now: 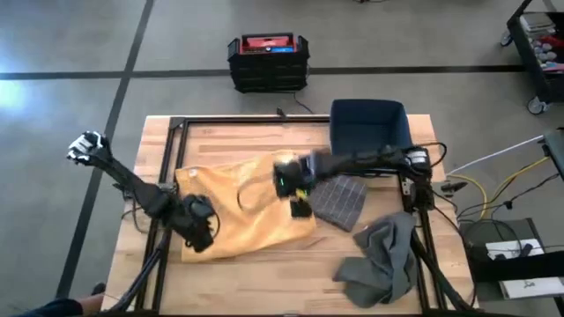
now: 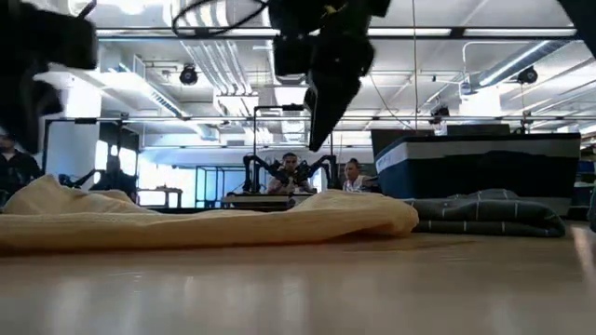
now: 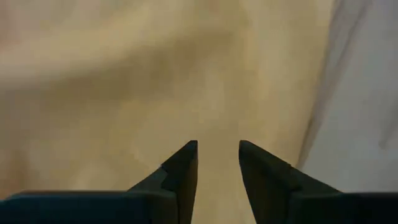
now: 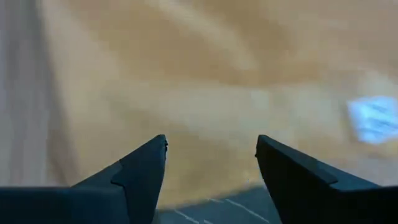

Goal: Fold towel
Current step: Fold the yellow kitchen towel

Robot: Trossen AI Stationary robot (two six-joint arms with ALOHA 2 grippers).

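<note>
A yellow towel lies crumpled on the wooden table, left of centre; the low view shows it as a low heap. My left gripper hovers open over the towel's near-left part, and its wrist view looks down on yellow cloth between the fingers. My right gripper hangs open above the towel's right edge, clear of the cloth in the low view. The right wrist view shows the towel below its spread fingers.
A dark checked cloth lies just right of the towel, and a crumpled grey cloth lies at the near right. A blue bin stands at the far right of the table. A black crate sits on the floor beyond.
</note>
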